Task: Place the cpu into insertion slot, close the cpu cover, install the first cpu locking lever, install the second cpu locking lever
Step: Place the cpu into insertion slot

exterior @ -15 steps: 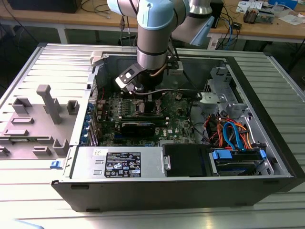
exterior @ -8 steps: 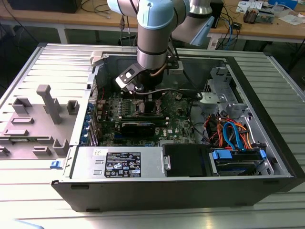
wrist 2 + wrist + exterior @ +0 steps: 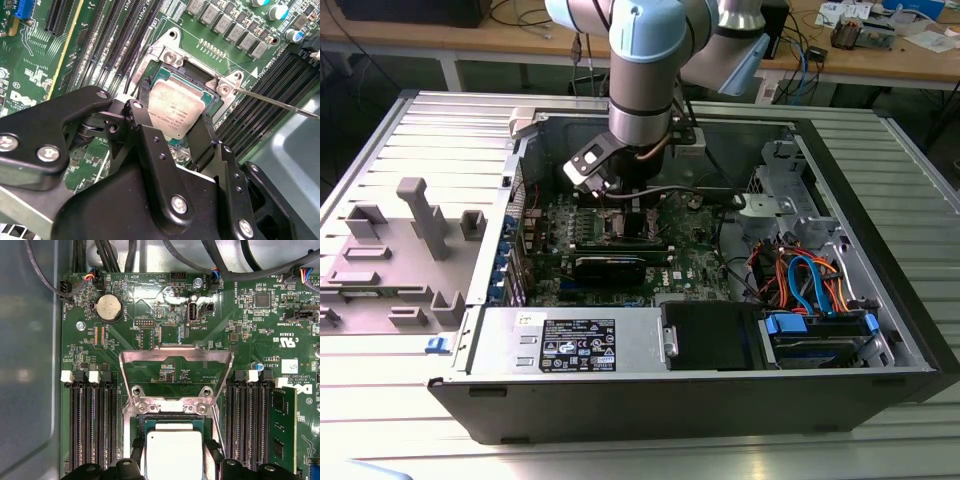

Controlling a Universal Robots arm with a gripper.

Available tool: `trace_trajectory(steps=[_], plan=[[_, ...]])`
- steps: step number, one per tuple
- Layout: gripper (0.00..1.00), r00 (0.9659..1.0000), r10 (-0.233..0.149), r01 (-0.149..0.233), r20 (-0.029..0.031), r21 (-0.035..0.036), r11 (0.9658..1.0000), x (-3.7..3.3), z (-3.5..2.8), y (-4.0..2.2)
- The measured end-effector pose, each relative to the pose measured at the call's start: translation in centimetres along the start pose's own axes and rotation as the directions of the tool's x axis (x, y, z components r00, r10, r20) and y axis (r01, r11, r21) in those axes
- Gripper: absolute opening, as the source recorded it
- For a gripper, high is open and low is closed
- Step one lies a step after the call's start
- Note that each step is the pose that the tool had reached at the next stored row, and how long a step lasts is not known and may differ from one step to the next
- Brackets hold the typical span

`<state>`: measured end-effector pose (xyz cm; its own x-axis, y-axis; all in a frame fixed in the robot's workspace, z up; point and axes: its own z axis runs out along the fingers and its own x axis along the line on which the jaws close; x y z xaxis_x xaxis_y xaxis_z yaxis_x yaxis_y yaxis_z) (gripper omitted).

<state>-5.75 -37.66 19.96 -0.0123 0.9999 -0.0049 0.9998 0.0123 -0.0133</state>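
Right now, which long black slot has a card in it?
The outermost one, farthest from the cpu, holding a green memory module; the other slots stand empty.

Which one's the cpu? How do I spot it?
Find the green circuit board inside the open computer case. Between its rows of long black memory slots, the cpu is the flat silvery-grey square, smooth and pale where they are dark and ridged.

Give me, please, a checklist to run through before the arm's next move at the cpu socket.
1. The cpu lined up over the insertion slot: ok.
2. The cpu seated flat in the slot: cannot tell.
3. The cpu cover swung open, off the slot: ok.
4. The gripper closed on the cpu's opposite edges: ok.
5. The locking lever clear of the cpu: ok.
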Motion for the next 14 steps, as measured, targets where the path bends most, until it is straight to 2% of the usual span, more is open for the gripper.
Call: trace_trajectory(steps=[14], plan=[[0.56,1.0000,0.000,0.000,-0.0006,-0.0003,1.0000,0.02,0.08,0.02]])
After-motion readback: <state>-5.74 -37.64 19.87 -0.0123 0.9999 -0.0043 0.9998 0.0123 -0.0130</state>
